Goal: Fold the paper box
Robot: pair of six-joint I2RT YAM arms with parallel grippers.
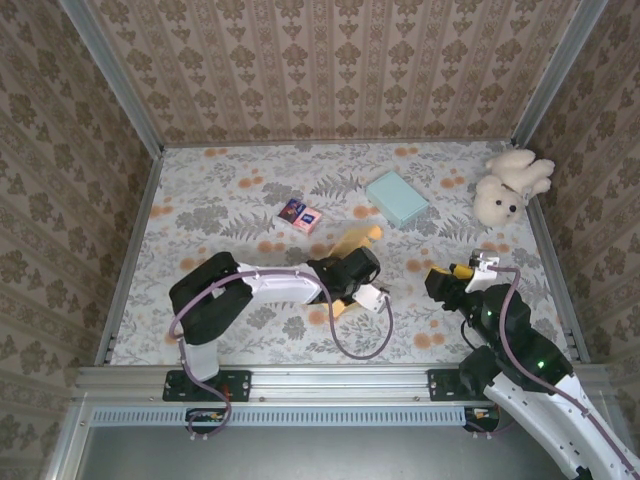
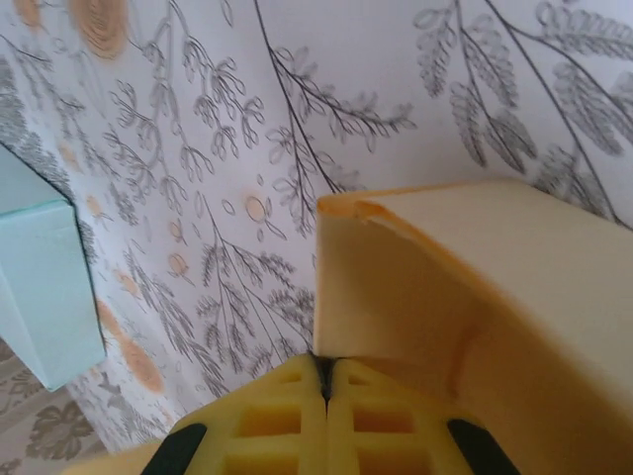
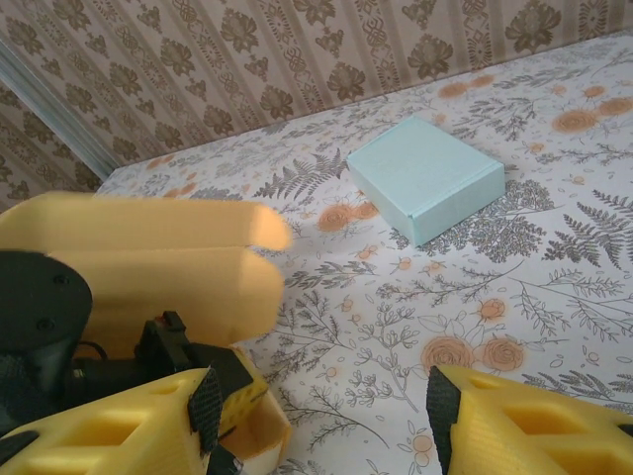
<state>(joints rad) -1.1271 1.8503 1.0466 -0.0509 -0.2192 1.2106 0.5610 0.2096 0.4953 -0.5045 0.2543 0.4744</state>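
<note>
**Q:** Where is the paper box (image 2: 495, 287) found?

**A:** It is seen about the middle of the table (image 1: 230, 190), somewhat nearer the near edge than the far one, at the tip of the left gripper (image 2: 324, 371). In the left wrist view one cream wall, with a bent upper rim, is shown rising just beyond the fingertips.

**Q:** How is the left gripper set?

**A:** Its jaws are pressed fully together, and the paper box's lower fold is met right at their tips. Whether any paper is pinched in the seam cannot be told.

**Q:** And the right gripper (image 3: 321, 396)?

**A:** It is placed toward the near right corner, near the paper box but not touching it. Its jaws are parted, and nothing is gripped between them; bare table is seen through the gap.

**Q:** What else is carried by the table?

**A:** A teal box (image 1: 397, 197), closed, is laid right of the middle, toward the far edge. A small packet (image 1: 301, 214) is laid to its left. A white plush (image 1: 510, 185) is placed in the far right corner. All three are set apart from both grippers.
</note>
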